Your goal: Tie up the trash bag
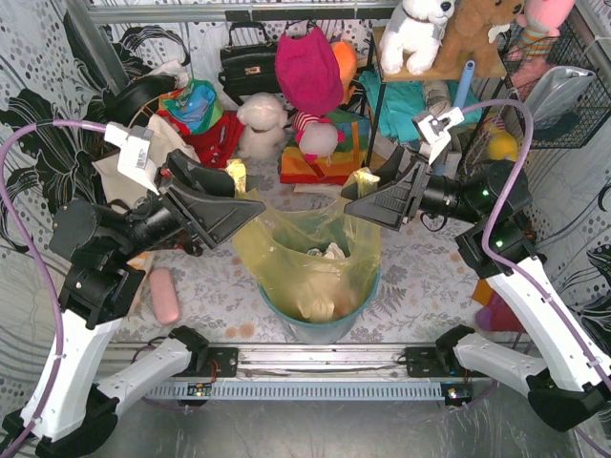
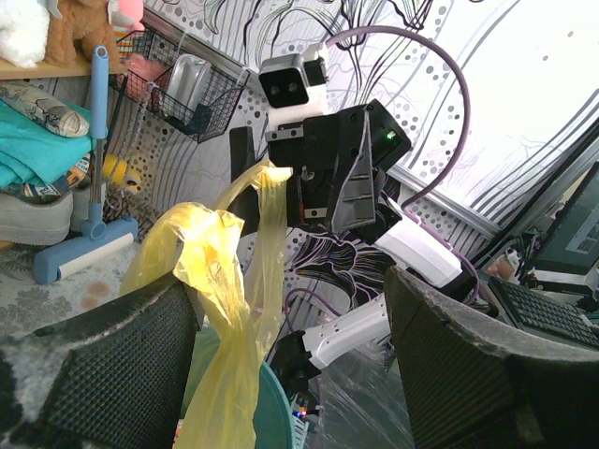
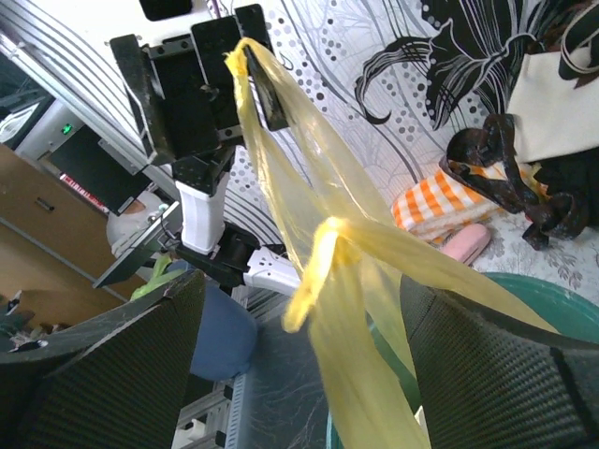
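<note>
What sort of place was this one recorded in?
Probably a lab rig dressed up as a cluttered home corner: plush toys, a black handbag and patterned wall covering behind, an aluminium mounting rail in front.

Floral-patterned walls (image 1: 38, 95) (wooden shelf (image 1: 425, 73) behind)

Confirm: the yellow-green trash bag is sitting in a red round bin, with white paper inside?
Not red: the round bin is teal-blue, as the top external view shows. The yellow-green trash bag does sit in it, with white paper inside.
</note>
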Tool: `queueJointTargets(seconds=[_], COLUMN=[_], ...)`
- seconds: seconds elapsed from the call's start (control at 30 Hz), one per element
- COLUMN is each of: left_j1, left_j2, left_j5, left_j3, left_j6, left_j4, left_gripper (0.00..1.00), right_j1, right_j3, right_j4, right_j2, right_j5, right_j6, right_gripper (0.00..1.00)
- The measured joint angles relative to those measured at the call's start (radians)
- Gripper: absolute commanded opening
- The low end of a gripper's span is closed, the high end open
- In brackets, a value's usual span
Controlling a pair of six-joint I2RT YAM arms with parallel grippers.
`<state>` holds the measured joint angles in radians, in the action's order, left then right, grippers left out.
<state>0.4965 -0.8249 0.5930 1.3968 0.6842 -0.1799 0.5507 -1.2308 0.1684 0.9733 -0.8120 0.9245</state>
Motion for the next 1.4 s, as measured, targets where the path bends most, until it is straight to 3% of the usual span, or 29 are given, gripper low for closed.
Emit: queueJointTargets(seconds=[0.43,0.57,0.87,1.0,1.2,1.4], left_j1=[0.000,0.000,0.000,0.000,0.000,0.000], left_j2=[-0.076,-0.036,0.034,-0.027,-0.136,-0.098], left_j5=[0.014,0.011,0.015,0.040,0.103,0.122], left_j3=[0.127,0.094,-0.079,-0.031,0.151,0.104], left_j6=[0.014,0.014,0.058,0.072,0.086,0.090], left_j4=[0.047,0.069,0.097,0.105,0.144,0.196], left_gripper=[0.84,0.84,0.84,0.84,0.84,0.84], right_j1=[0.000,0.000,0.000,0.000,0.000,0.000], right_j3=[-0.288,-0.268,-0.016,-0.067,-0.286,-0.237], right_j4=[0.163,0.179,0.125,0.081,0.055,0.089], right_j2=[0.109,0.074,-0.035,0.013,0.094,0.032], right_j5=[-0.002,0.029,0.105,0.113,0.112,0.125], right_j6=[0.051,0.031,0.006,-0.007,-0.028,-0.032], right_gripper=[0.80,0.80,0.79,0.76,0.75,0.75])
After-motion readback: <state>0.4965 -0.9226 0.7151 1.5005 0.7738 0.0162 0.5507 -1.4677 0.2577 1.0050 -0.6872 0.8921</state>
